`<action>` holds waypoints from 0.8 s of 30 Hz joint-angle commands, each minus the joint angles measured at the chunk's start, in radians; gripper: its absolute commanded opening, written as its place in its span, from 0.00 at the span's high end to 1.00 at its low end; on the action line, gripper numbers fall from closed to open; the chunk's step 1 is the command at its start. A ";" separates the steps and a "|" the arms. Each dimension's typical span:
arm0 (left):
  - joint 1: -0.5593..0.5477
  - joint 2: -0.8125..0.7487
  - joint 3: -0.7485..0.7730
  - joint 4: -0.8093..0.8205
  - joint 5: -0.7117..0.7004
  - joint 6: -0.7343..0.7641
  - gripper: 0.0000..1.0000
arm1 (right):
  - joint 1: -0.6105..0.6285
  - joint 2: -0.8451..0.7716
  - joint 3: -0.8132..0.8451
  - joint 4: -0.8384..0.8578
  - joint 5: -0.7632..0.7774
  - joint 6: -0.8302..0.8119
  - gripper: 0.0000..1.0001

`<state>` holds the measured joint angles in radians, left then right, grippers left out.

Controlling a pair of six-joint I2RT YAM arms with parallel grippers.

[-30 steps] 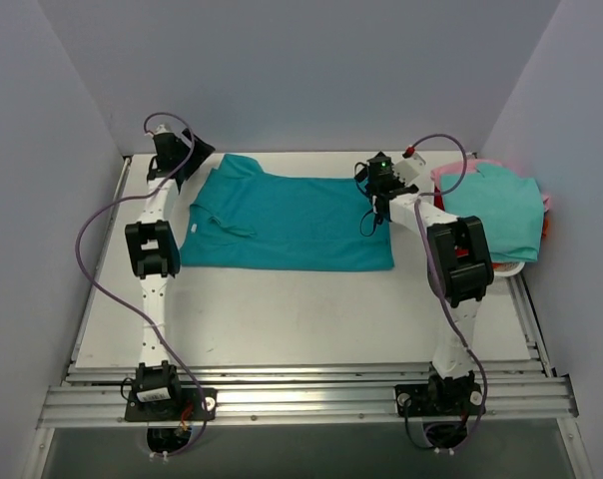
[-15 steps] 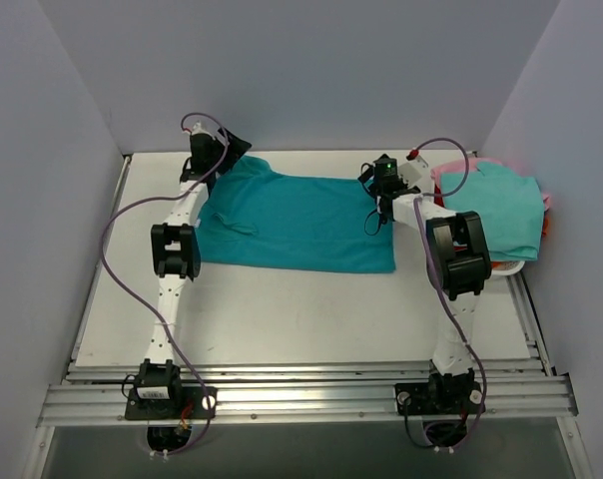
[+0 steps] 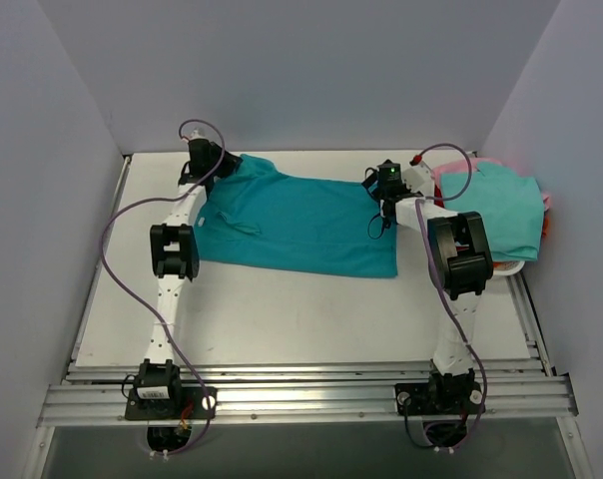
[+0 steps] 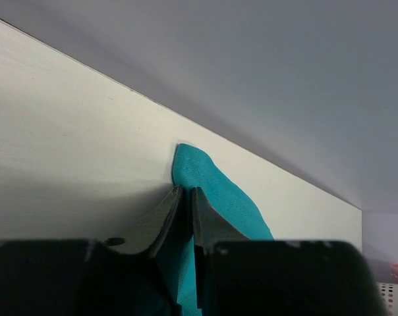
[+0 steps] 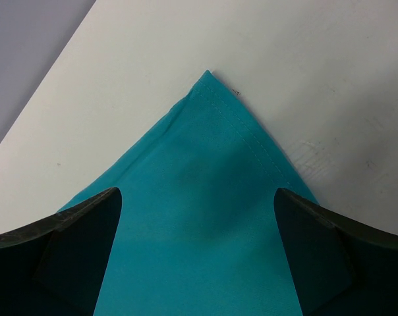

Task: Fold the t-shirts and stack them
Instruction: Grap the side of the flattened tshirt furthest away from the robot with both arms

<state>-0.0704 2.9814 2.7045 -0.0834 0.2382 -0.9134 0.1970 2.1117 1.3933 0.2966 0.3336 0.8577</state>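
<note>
Teal t-shirt (image 4: 215, 187) inside clamped left gripper (image 4: 186, 192)

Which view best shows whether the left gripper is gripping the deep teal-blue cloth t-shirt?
Left wrist: the left gripper is shut on the deep teal-blue cloth t-shirt. Top external shows the spread shirt but hides the jaws. Right wrist shows only another corner between the open right gripper.

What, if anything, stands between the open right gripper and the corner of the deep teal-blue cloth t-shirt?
Nothing visible does. The right gripper is open over a corner of the deep teal-blue cloth t-shirt, which lies bare on the white table.
</note>
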 commanded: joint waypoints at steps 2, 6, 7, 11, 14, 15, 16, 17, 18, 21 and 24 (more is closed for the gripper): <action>-0.002 0.011 0.008 0.020 0.001 0.010 0.83 | -0.005 -0.019 -0.010 0.027 0.004 -0.011 0.05; -0.005 0.010 0.012 0.020 0.003 0.022 0.92 | -0.005 -0.010 -0.013 0.033 0.005 -0.009 0.05; -0.006 0.010 0.011 0.020 0.003 0.030 0.96 | -0.004 -0.009 -0.011 0.035 0.004 -0.009 0.05; -0.006 -0.044 -0.060 0.031 -0.026 0.048 0.98 | -0.005 0.010 0.013 0.013 0.011 -0.019 0.04; -0.005 -0.137 -0.216 0.104 -0.091 0.088 0.98 | -0.011 0.027 0.065 -0.031 0.031 -0.054 0.01; -0.002 -0.153 -0.244 0.111 -0.105 0.096 0.98 | -0.013 0.031 0.082 -0.051 0.035 -0.065 0.00; 0.001 -0.165 -0.265 0.116 -0.117 0.100 0.98 | -0.014 0.039 0.111 -0.056 0.035 -0.086 0.00; 0.004 -0.171 -0.285 0.120 -0.116 0.096 0.98 | -0.018 0.054 0.127 -0.060 0.035 -0.094 0.00; 0.014 -0.171 -0.287 0.123 -0.112 0.087 0.98 | -0.019 0.063 0.141 -0.074 0.038 -0.097 0.00; 0.024 -0.173 -0.308 0.143 -0.102 0.054 0.98 | -0.024 0.103 0.203 -0.097 0.036 -0.108 0.00; 0.024 -0.180 -0.322 0.149 -0.108 0.056 0.98 | -0.037 0.137 0.254 -0.112 0.035 -0.117 0.00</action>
<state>-0.0635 2.8464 2.4134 0.0792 0.1673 -0.8722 0.1768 2.2242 1.5894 0.2340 0.3397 0.7738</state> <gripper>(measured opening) 0.034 0.996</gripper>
